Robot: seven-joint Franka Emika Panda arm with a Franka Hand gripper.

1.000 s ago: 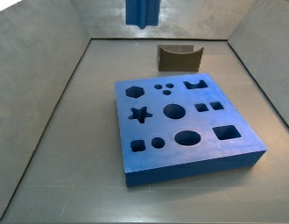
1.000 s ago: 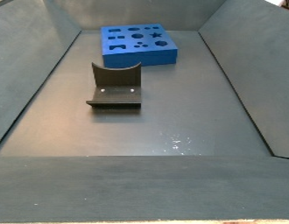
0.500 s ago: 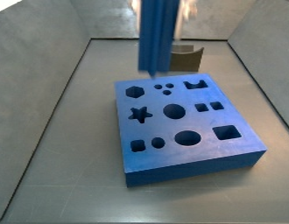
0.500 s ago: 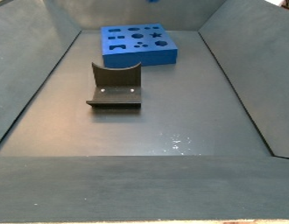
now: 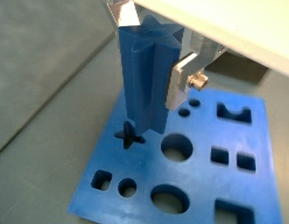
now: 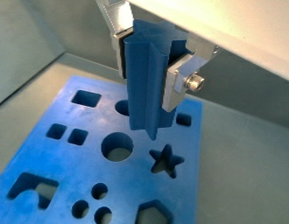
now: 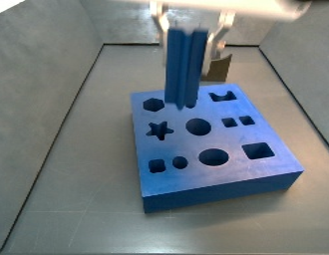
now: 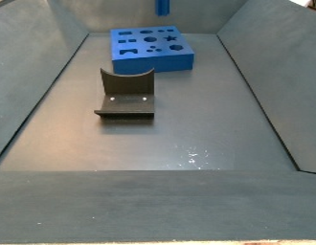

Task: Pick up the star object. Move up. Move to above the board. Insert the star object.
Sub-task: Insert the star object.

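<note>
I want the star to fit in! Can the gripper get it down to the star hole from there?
Probably yes. The gripper, jaws shut on the star, hangs over the board. Nothing lies between the star's tip and the star hole, though it looks slightly off to one side.

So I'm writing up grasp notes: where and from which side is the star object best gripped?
By its upper end, from above, as the gripper has it now: the star object is a tall, slim ridged prism hanging upright over the board, so a top grip leaves its lower end free to enter the star hole.
</note>
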